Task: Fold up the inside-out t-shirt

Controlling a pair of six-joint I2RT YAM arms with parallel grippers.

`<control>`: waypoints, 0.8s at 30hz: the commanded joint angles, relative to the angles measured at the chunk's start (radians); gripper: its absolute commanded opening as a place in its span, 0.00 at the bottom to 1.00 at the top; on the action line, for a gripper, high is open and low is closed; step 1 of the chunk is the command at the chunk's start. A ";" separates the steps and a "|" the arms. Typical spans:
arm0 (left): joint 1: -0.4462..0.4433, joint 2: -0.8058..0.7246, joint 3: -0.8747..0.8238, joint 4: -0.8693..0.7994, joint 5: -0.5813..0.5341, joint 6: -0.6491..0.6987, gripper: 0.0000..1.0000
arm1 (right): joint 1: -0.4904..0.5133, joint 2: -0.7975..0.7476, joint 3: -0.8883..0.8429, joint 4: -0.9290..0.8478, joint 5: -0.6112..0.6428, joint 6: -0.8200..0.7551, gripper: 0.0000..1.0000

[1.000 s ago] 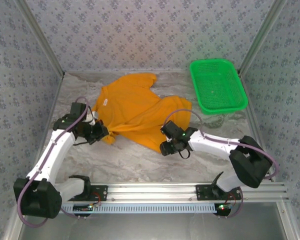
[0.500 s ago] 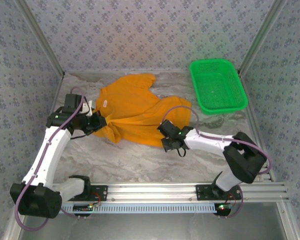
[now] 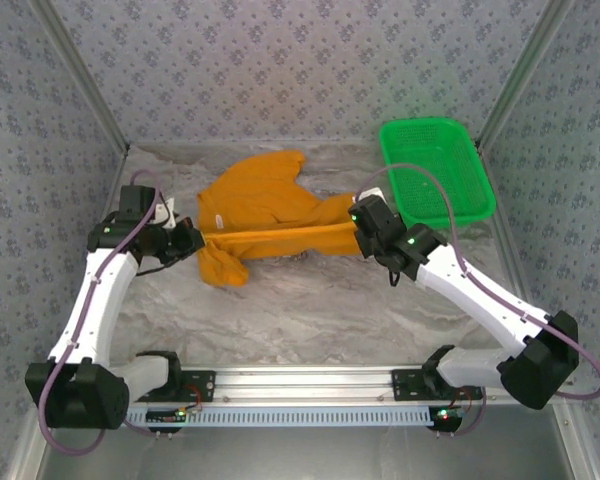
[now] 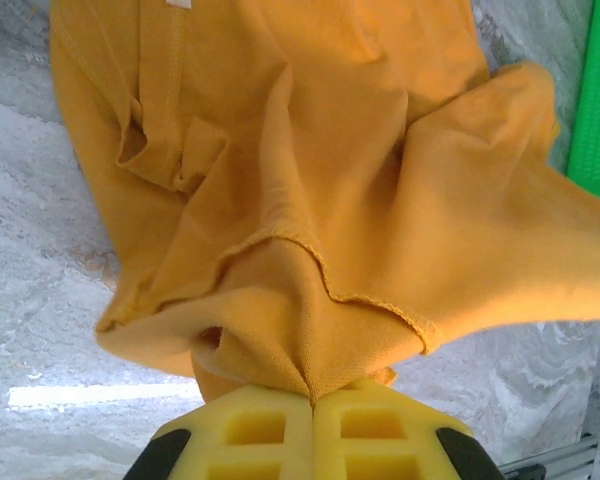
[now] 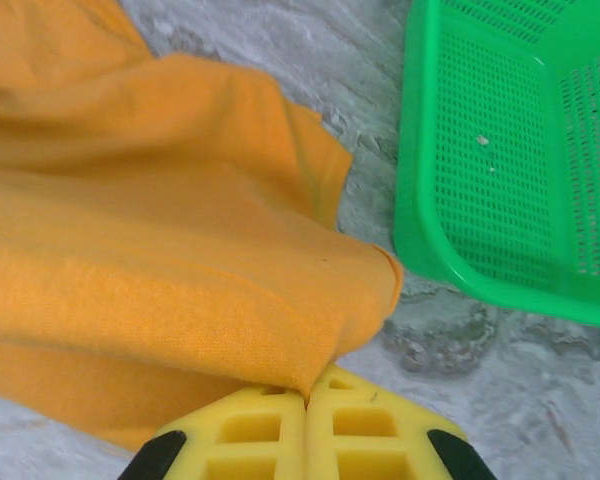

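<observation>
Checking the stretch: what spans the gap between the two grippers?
The t-shirt, stretched from left gripper to right gripper, in the top view.

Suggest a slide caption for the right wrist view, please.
The right tool shut on a fold of the orange t-shirt, green basket nearby.

yellow two-finger right gripper (image 5: 307, 399): closed tight on orange cotton t-shirt (image 5: 160, 250) | green plastic mesh basket (image 5: 416, 190): just beside shirt corner
</observation>
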 commanded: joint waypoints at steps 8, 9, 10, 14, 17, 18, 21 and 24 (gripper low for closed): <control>0.020 0.066 0.410 0.074 0.016 0.076 0.00 | -0.232 -0.079 0.166 0.259 -0.250 -0.186 0.00; 0.018 0.091 0.460 0.098 0.000 0.078 0.00 | -0.271 -0.038 0.217 0.277 -0.309 -0.187 0.00; 0.016 0.119 0.506 0.131 -0.015 0.080 0.00 | -0.304 0.015 0.265 0.299 -0.340 -0.194 0.00; 0.011 0.233 0.655 0.214 -0.057 0.092 0.00 | -0.351 0.203 0.464 0.329 -0.341 -0.231 0.00; 0.001 0.336 0.790 0.208 -0.065 0.106 0.00 | -0.376 0.301 0.611 0.315 -0.338 -0.224 0.00; -0.005 0.373 0.848 0.176 -0.050 0.124 0.00 | -0.377 0.320 0.660 0.295 -0.342 -0.220 0.00; -0.027 0.440 1.065 0.015 -0.068 0.205 0.00 | -0.369 0.290 0.707 0.276 -0.373 -0.232 0.00; -0.048 0.374 1.070 -0.004 -0.107 0.240 0.00 | -0.355 0.172 0.658 0.244 -0.442 -0.275 0.00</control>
